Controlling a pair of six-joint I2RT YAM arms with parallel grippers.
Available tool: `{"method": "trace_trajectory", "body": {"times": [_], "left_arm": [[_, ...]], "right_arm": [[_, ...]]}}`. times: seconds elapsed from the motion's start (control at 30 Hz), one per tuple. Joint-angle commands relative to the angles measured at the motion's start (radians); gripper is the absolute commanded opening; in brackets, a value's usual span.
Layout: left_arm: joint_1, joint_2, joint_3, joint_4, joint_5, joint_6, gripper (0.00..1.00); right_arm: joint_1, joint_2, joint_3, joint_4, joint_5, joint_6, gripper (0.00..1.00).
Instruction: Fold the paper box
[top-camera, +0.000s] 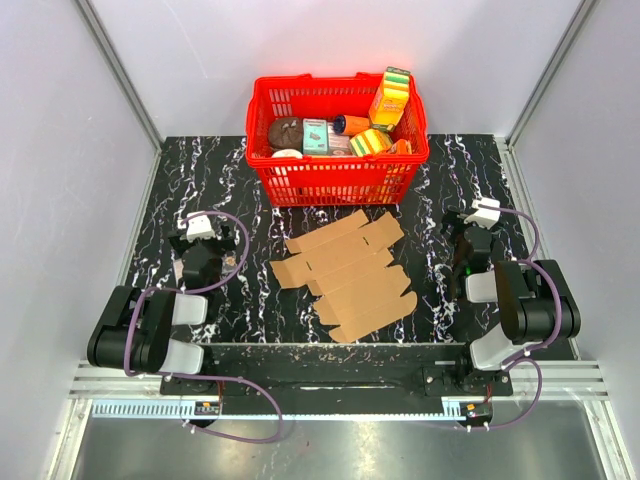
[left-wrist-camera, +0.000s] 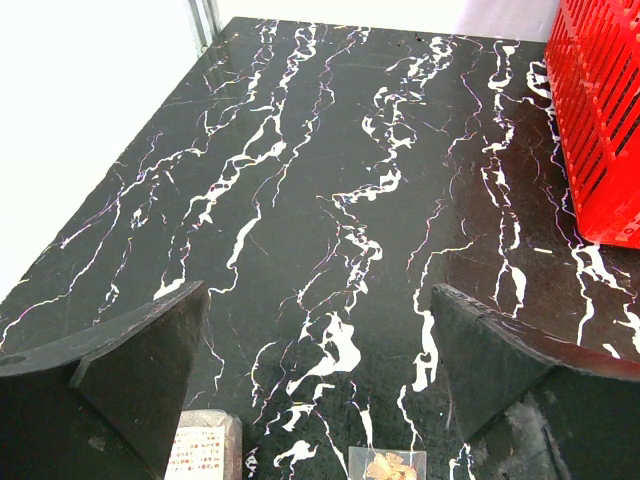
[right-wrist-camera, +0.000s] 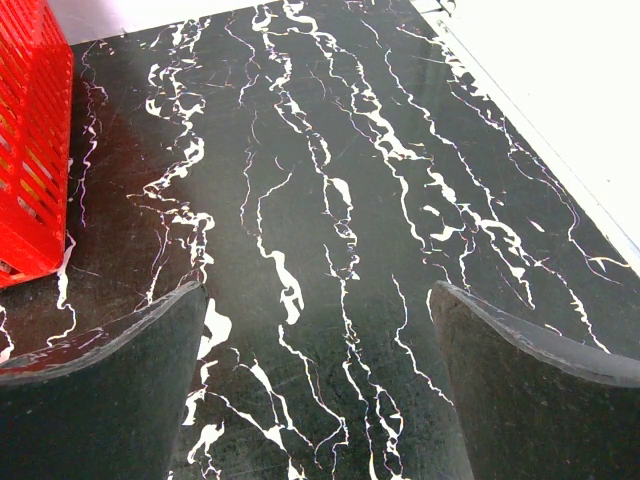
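Note:
The paper box (top-camera: 345, 275) lies flat and unfolded on the black marbled table (top-camera: 250, 200), a brown die-cut cardboard sheet with flaps and slots, midway between the two arms. My left gripper (top-camera: 200, 240) hovers to its left, clear of it, jaws wide open. In the left wrist view the gripper (left-wrist-camera: 318, 300) has only the table and two small packets on it between its fingers (left-wrist-camera: 130, 370). My right gripper (top-camera: 468, 238) stands off to the sheet's right, also open. The right wrist view shows this gripper (right-wrist-camera: 320, 300) with nothing between its fingers (right-wrist-camera: 520, 370). Neither wrist view shows the cardboard.
A red plastic basket (top-camera: 337, 140) full of colourful packages stands at the back centre, just beyond the sheet. Its wall shows at the right edge of the left wrist view (left-wrist-camera: 600, 120) and the left edge of the right wrist view (right-wrist-camera: 30, 150). White walls enclose the table.

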Motion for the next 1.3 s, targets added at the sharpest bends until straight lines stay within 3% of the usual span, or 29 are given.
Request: {"method": "trace_trajectory", "body": {"times": [0.0,0.3,0.47,0.57,0.67,0.7,0.77,0.87,1.03,1.27], "left_arm": [[0.005,-0.004,0.020,0.035,0.008,-0.003,0.99],[0.005,-0.027,0.016,0.046,0.006,0.006,0.99],[-0.037,-0.164,0.105,-0.254,-0.005,0.045,0.99],[-0.058,-0.207,0.190,-0.467,-0.104,-0.035,0.99],[-0.061,-0.222,0.316,-0.738,-0.134,-0.151,0.99],[-0.061,-0.222,0.374,-0.837,-0.134,-0.191,0.99],[-0.067,-0.231,0.427,-0.902,-0.137,-0.230,0.99],[-0.068,-0.282,0.444,-0.988,-0.080,-0.326,0.99],[-0.093,-0.400,0.433,-1.105,0.058,-0.440,0.99],[-0.212,-0.599,0.395,-1.279,0.122,-0.540,0.99]], "right_arm": [[-0.002,-0.006,-0.002,0.026,0.003,-0.002,1.00],[-0.002,-0.006,-0.011,0.043,0.007,0.001,1.00],[-0.002,-0.018,-0.010,0.035,0.060,0.022,1.00],[-0.002,-0.059,0.006,-0.031,0.075,0.022,1.00],[0.004,-0.162,0.059,-0.203,0.139,0.071,1.00],[0.006,-0.191,0.129,-0.400,0.172,0.108,1.00],[0.004,-0.242,0.213,-0.702,0.225,0.250,1.00],[0.004,-0.262,0.322,-0.921,0.127,0.277,1.00],[0.003,-0.376,0.353,-1.071,0.014,0.358,1.00],[0.003,-0.532,0.353,-1.270,-0.363,0.433,1.00]]}}
